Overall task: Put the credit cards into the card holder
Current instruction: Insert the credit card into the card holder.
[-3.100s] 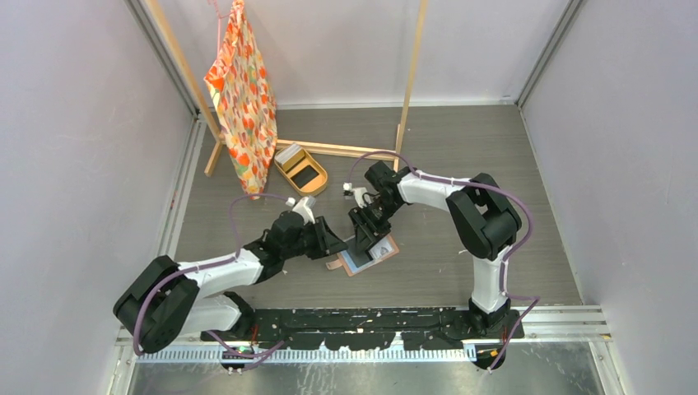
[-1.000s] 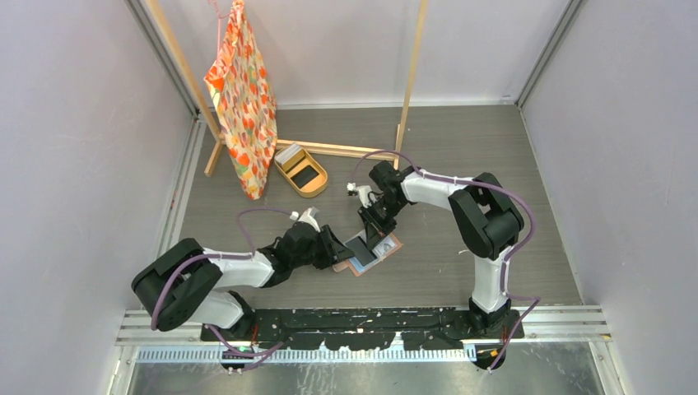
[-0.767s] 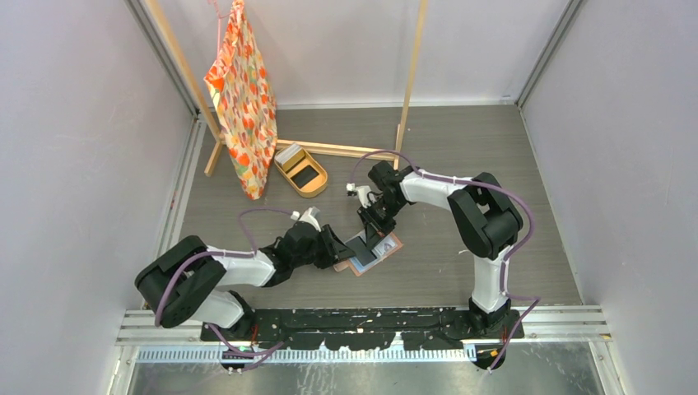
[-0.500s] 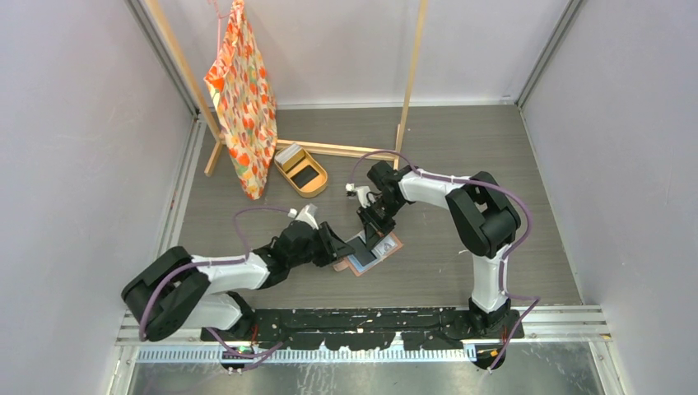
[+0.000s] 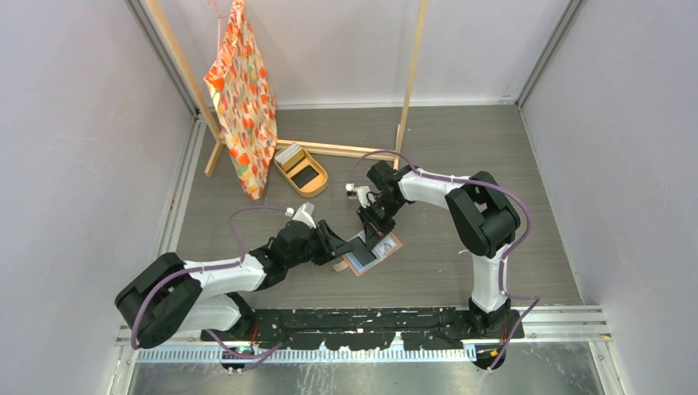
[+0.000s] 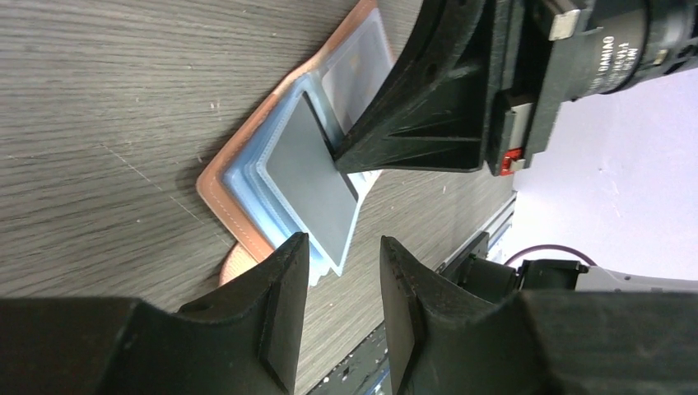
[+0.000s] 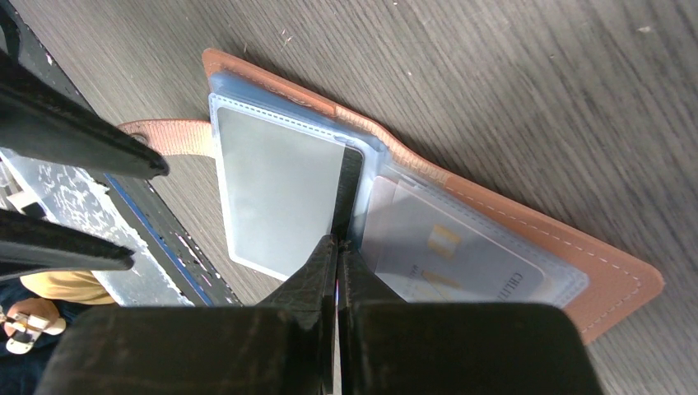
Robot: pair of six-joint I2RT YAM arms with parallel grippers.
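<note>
The card holder (image 5: 390,243) lies open on the table between both arms, its salmon leather (image 7: 576,263) under glossy pockets and its snap tab (image 7: 173,136) sticking out. A dark credit card (image 7: 272,193) sits mostly inside the left pocket, with only a black edge strip (image 7: 350,181) exposed. My right gripper (image 7: 337,243) is shut, its tips resting against that strip. Another credit card (image 7: 453,255), with a gold chip, sits in the right pocket. My left gripper (image 6: 343,247) is open and holds nothing, just off the pockets' corner (image 6: 342,259).
An oval tan tray (image 5: 302,173) holding more cards stands behind the left arm. An orange patterned cloth (image 5: 243,90) hangs from a wooden rack (image 5: 411,74) at the back. The arms' black base rail (image 5: 370,317) runs along the near edge.
Over three seconds my left gripper stayed by the card holder's left corner. In the last second only its elbow shifted. The right gripper has stayed put.
</note>
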